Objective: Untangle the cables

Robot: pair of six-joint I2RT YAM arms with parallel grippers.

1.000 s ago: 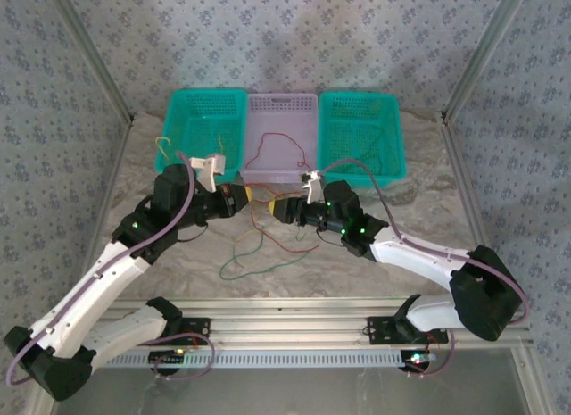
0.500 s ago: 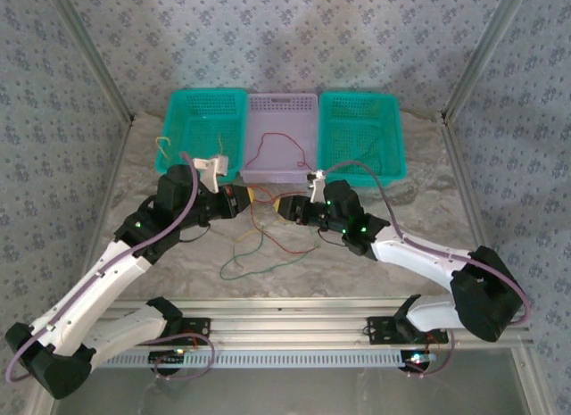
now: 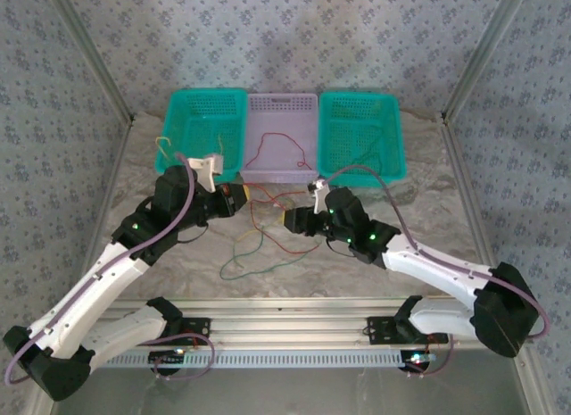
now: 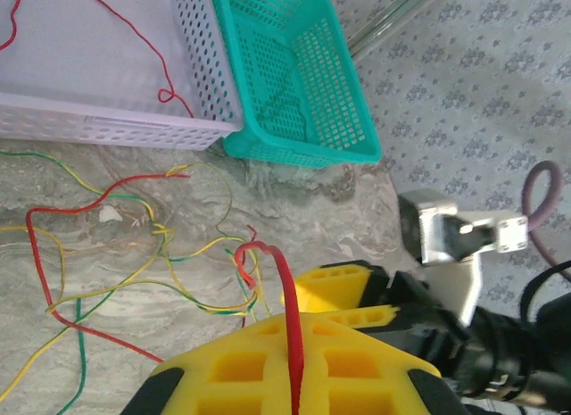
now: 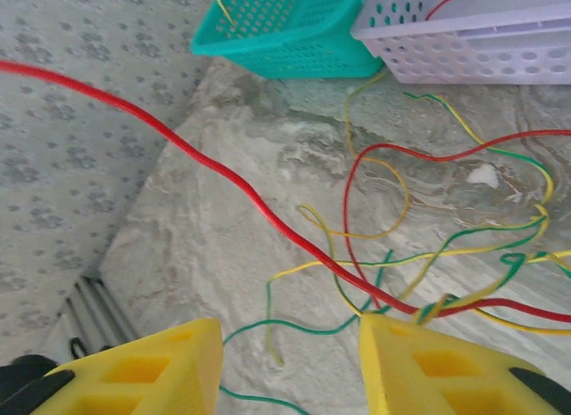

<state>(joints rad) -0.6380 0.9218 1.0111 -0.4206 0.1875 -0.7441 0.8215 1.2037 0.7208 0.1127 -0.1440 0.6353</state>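
Thin red, green and yellow cables (image 3: 259,241) lie tangled on the marbled table between my two grippers. My left gripper (image 3: 243,194) is shut on a red cable (image 4: 268,254), which rises in a loop out of the seam between its yellow pads (image 4: 223,366). My right gripper (image 3: 291,220) faces it from the right and stands open, with nothing between its yellow fingers (image 5: 446,366). In the right wrist view the red cable (image 5: 223,178) runs slack and slanting above the table, past the right finger. Green and yellow strands (image 5: 401,254) cross under it.
Three baskets stand in a row at the back: teal (image 3: 205,125), lavender (image 3: 281,107), teal (image 3: 361,120). A red wire (image 3: 268,147) lies in the lavender one, a yellow wire (image 3: 163,145) in the left teal one. Metal frame posts flank the table.
My right gripper has drawn back toward the near edge and a little right, away from the left gripper. The left gripper has hardly moved and keeps its hold.
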